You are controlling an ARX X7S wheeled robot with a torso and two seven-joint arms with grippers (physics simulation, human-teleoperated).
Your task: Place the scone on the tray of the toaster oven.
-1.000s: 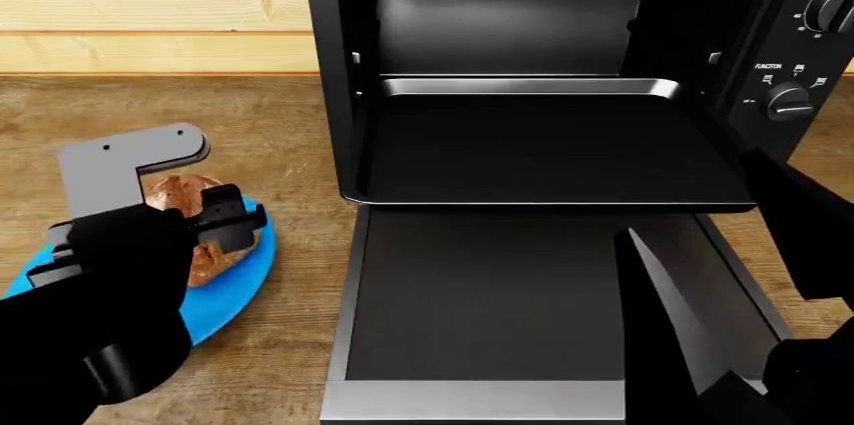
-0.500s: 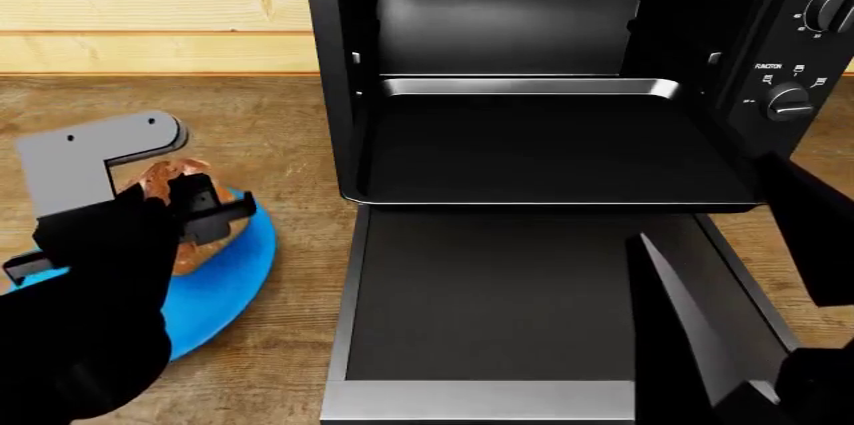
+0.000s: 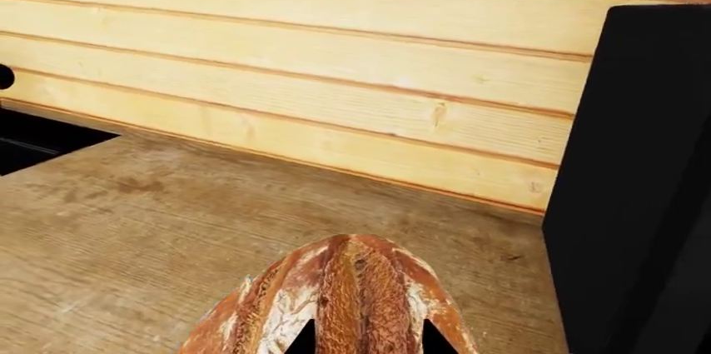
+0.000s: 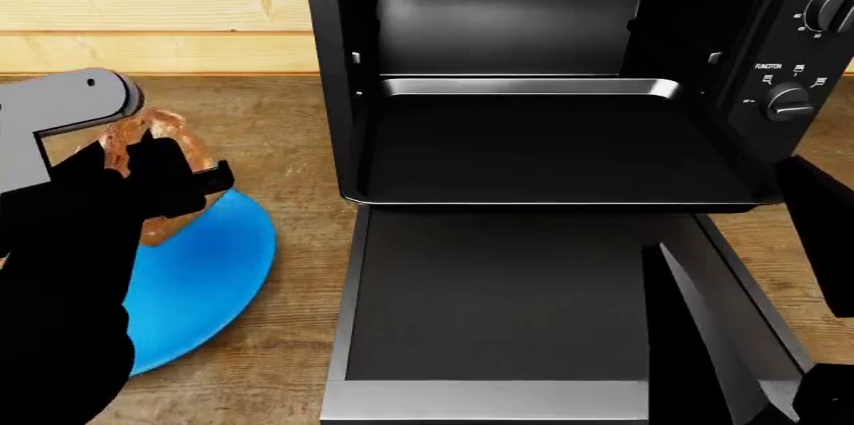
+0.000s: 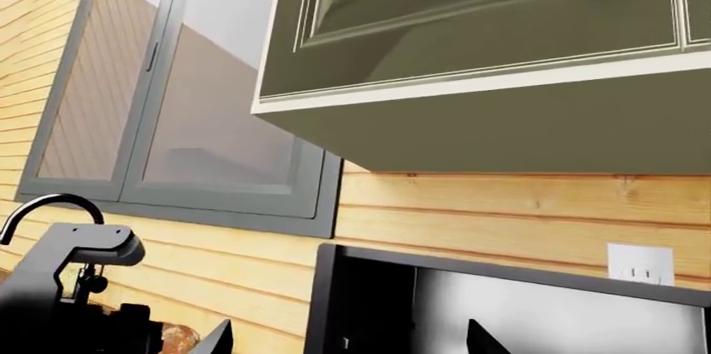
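Note:
The scone, golden-brown and cracked, hangs above the blue plate at the left, with my left gripper shut on it. In the left wrist view the scone fills the space between the two fingertips of the left gripper. The toaster oven stands open, its black tray pulled out above the lowered door panel. My right gripper hangs open and empty at the lower right, in front of the oven; its own view shows the right gripper with its jaws wide apart.
The oven's knob panel is at the right. A wooden plank wall runs behind the wooden counter. A green wall cabinet and a window hang above. The oven's black side stands close beside the scone.
My left gripper has risen off the blue plate with the scone in it, moving up and to the left in the head view. The right gripper has shifted slightly lower.

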